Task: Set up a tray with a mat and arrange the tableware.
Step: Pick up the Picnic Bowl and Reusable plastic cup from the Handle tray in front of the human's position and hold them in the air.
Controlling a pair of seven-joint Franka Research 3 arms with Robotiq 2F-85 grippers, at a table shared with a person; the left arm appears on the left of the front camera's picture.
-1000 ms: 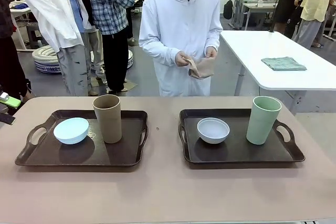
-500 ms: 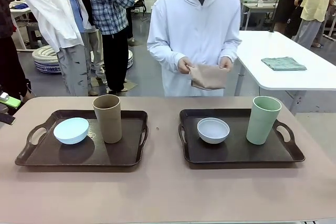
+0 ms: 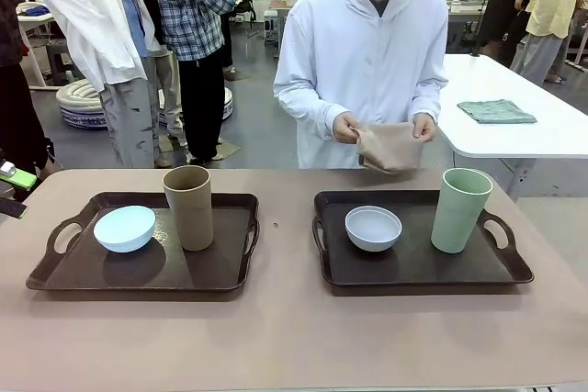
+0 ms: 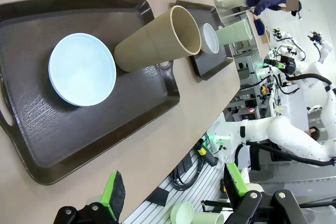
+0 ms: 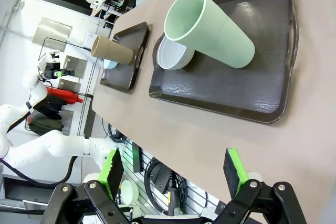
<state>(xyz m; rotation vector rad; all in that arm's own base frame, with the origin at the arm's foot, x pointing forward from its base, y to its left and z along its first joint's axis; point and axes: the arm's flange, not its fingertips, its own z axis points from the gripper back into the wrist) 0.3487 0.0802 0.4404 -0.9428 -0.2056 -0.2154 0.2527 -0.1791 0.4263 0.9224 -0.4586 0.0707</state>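
Observation:
Two dark brown trays stand side by side on the table. The left tray (image 3: 83, 277) carries a pale blue bowl (image 3: 125, 228) and a tan-brown tumbler (image 3: 188, 207). On the right tray (image 3: 413, 273) are a white-grey bowl (image 3: 373, 228) and a pale green tumbler (image 3: 460, 209). The person at the far side holds a folded tan mat (image 3: 389, 147) in both hands, above the table's far edge. My left gripper (image 4: 173, 195) hangs open off the near edge, well back from the left tray (image 4: 131, 108). My right gripper (image 5: 173, 174) is open too, short of the right tray (image 5: 231, 98).
A white side table (image 3: 514, 126) with a folded green cloth (image 3: 496, 111) stands at the back right. Other people stand behind at the left. The near strip of the brown tabletop (image 3: 294, 337) holds nothing.
The person has stepped to the right and nearer the table, lowering the tan mat and spreading it between both hands. Trays, bowls and tumblers have not moved.

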